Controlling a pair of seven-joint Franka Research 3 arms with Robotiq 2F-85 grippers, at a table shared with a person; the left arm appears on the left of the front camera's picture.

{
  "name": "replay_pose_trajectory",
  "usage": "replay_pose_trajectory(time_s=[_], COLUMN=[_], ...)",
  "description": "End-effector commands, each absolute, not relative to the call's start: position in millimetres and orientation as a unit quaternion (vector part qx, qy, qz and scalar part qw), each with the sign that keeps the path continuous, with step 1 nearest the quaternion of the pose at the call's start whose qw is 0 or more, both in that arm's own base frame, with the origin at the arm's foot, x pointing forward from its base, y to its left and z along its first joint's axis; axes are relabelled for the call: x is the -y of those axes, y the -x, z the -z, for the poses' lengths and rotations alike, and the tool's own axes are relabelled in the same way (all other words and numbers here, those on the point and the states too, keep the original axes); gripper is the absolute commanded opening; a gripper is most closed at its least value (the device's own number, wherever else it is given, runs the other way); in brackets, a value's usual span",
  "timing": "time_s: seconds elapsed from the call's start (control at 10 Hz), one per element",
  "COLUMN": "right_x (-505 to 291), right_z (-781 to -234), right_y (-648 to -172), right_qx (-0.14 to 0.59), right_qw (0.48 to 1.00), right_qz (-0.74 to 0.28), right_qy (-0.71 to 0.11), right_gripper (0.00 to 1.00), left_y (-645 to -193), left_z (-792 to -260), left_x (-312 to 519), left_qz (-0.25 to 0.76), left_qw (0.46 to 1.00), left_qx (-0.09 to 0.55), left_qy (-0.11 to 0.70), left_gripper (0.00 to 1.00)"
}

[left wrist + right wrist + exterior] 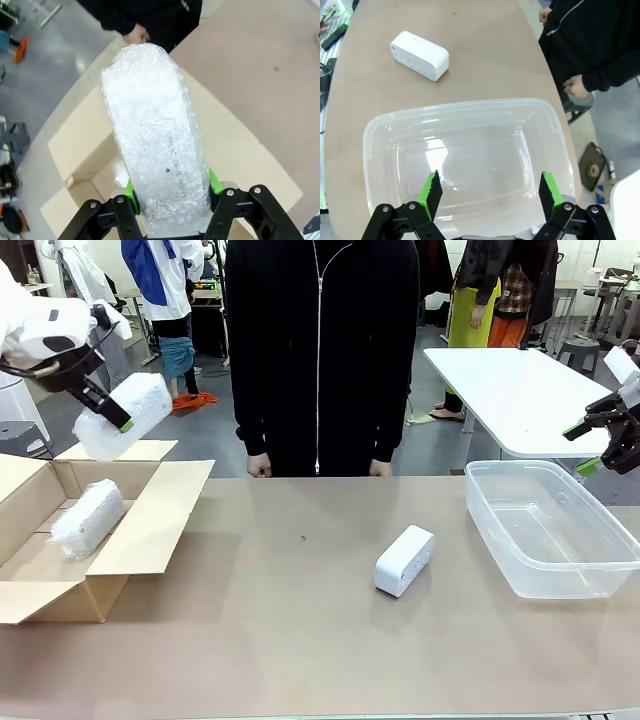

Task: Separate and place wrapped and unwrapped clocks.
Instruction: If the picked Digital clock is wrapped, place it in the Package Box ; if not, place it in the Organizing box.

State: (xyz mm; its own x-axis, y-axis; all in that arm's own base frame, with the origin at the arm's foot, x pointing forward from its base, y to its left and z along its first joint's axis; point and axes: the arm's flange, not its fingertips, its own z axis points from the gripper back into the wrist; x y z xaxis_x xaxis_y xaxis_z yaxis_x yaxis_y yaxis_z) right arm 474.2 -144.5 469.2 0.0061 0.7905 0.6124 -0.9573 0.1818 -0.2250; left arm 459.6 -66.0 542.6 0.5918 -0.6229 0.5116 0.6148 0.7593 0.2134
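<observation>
Front view: cardboard box (150,530), flaps open, one wrapped bundle (88,517) lying inside. Second wrapped bundle (130,410) in air above box's far edge, clamped lengthwise in left gripper (115,418), arm raised over box. Clear plastic tub (600,575) well right of box. Right gripper (490,190) hovering over tub, jaws spread wide. Bare white clock (404,560) on table between box and tub, nearer tub.

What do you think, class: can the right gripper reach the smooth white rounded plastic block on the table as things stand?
Probably yes: the right gripper hangs open and empty over the clear plastic tub; the white block lies uncovered beside it.
</observation>
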Motion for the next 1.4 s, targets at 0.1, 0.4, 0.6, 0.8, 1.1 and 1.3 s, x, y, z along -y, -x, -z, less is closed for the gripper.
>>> replay_pose_trajectory(time_s=[0.1,0.4,0.6,0.8,1.1,1.3], right_x=[143,143,143,143,143,143], right_z=[-468,-468,-468,-468,-468,-468], right_y=[-475,-475,-475,-475,-475,-475], right_qx=[0.323,0.323,0.323,0.323,0.323,0.323], right_qw=[0.697,0.697,0.697,0.697,0.697,0.697], right_qz=[-0.627,-0.627,-0.627,-0.627,-0.627,-0.627], right_qy=[-0.130,-0.130,-0.130,-0.130,-0.130,-0.130], right_gripper=[1.00,1.00,1.00,1.00,1.00,1.00], left_y=[-448,-441,-439,-443,-449,-451], left_z=[-515,-481,-465,-449,-428,-413], left_x=[48,23,17,13,6,-3], left_qz=[0.289,0.267,0.256,0.243,0.226,0.203], left_qw=[0.910,0.902,0.904,0.912,0.928,0.937], left_qx=[0.298,0.334,0.332,0.317,0.287,0.274], left_qy=[0.000,0.065,0.086,0.090,0.076,0.075], left_gripper=[0.56,0.56,0.56,0.56,0.56,0.56])
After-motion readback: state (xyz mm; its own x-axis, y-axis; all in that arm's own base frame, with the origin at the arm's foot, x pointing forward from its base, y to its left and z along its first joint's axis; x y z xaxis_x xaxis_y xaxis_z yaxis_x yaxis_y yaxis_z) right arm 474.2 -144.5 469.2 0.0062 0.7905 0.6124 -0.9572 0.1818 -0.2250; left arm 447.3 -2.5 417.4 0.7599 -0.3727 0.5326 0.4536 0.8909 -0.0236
